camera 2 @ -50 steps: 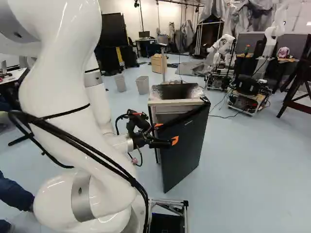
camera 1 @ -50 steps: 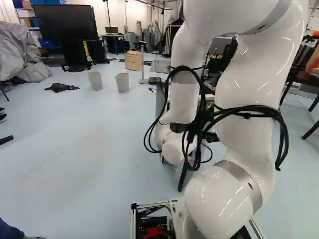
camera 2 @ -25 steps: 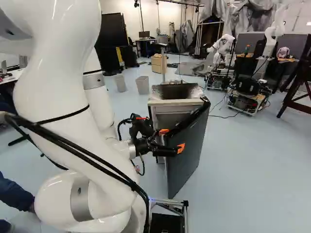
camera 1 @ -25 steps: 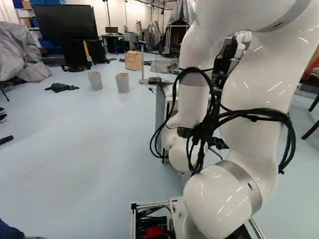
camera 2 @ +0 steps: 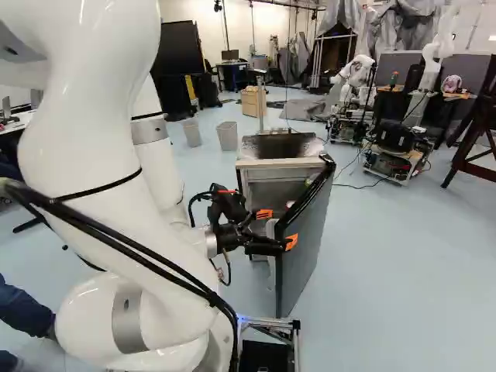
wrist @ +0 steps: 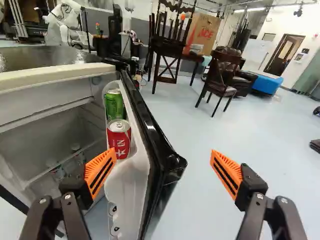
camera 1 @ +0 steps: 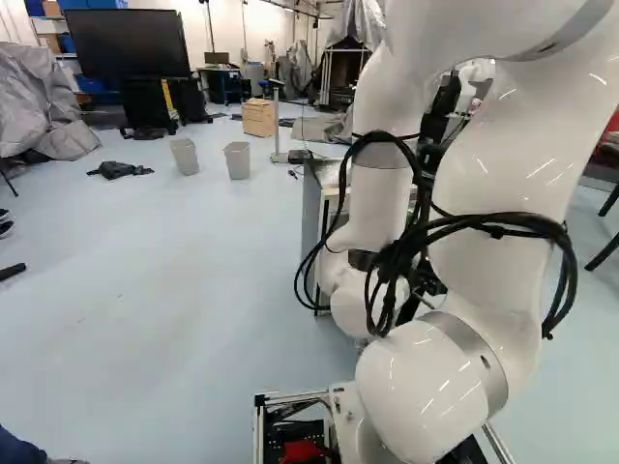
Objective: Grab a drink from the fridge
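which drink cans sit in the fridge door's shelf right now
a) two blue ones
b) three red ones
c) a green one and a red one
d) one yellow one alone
c: the wrist view shows a green can and a red can one beside the other in the inner shelf of the open fridge door.

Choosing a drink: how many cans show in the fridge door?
2: a red can nearer the fingers, a green can behind it, both inside the door; more may be hidden.
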Robot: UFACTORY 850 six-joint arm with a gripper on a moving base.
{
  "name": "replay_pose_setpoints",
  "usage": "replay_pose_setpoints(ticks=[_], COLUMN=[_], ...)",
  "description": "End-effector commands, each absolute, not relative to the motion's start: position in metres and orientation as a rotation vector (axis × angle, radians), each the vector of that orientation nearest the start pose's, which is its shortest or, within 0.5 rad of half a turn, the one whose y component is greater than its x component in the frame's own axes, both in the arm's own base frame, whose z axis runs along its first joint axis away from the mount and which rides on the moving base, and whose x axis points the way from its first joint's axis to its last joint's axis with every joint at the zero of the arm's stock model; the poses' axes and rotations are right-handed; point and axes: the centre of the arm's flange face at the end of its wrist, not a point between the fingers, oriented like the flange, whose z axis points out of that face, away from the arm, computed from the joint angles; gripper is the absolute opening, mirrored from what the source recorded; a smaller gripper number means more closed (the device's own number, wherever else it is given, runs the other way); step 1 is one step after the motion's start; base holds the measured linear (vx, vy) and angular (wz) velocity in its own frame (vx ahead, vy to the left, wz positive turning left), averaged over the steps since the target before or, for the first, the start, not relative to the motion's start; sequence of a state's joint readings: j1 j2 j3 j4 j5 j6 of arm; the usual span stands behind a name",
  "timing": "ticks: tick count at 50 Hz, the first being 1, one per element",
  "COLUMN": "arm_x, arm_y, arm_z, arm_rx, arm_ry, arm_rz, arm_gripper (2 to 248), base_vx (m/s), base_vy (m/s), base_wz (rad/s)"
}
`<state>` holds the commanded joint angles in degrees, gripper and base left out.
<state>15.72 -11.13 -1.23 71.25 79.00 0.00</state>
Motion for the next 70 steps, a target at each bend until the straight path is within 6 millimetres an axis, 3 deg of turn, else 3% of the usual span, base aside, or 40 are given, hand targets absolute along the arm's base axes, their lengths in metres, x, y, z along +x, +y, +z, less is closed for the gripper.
replay_pose_setpoints(ticks=[37, 70], arm_x=[0.186, 0.214], arm_y=[-0.039, -0.043], arm_z=[0.284, 0.286], arm_rx=[1.742, 1.618], arm_ry=[-0.904, -1.027], arm_rz=[1.297, 1.256], arm_gripper=[247, 247], base_vx=[0.000, 0.000], base_vy=[0.000, 0.000], base_wz=[0.000, 0.000])
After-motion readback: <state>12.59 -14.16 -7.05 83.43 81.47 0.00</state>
